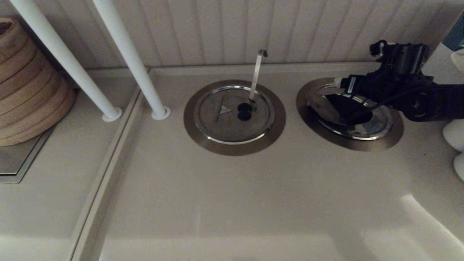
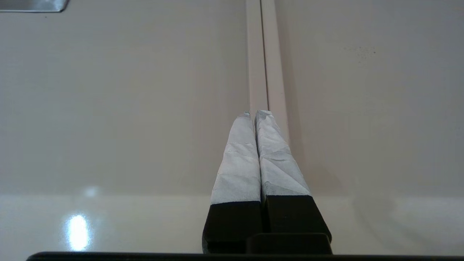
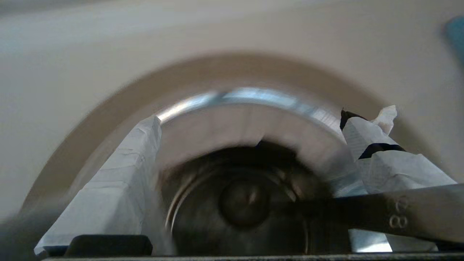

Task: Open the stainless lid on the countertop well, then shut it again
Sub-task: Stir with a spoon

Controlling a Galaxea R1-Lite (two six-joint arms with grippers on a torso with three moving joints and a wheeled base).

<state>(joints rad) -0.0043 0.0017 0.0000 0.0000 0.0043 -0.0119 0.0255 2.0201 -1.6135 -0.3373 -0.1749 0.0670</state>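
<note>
On the right of the counter, the stainless lid point(image 1: 375, 126) covers the countertop well point(image 1: 395, 138). The lid's left half point(image 1: 319, 105) is tilted up, and a dark gap shows beside it. My right gripper point(image 1: 346, 90) reaches in from the right, low over the lid. In the right wrist view the right gripper point(image 3: 253, 125) is open, with its taped fingers point(image 3: 137, 163) wide apart on either side of the blurred lid point(image 3: 224, 125) and its black knob point(image 3: 244, 203). My left gripper point(image 2: 256, 114) is shut and empty over bare counter; the head view does not show it.
A second lid point(image 1: 221, 127), flat in its ring, has a hooked ladle handle point(image 1: 257, 72) standing up from it. At the back left are two white poles point(image 1: 127, 61) and a stack of woven baskets point(image 1: 25, 83). White objects point(image 1: 455, 134) stand at the right edge.
</note>
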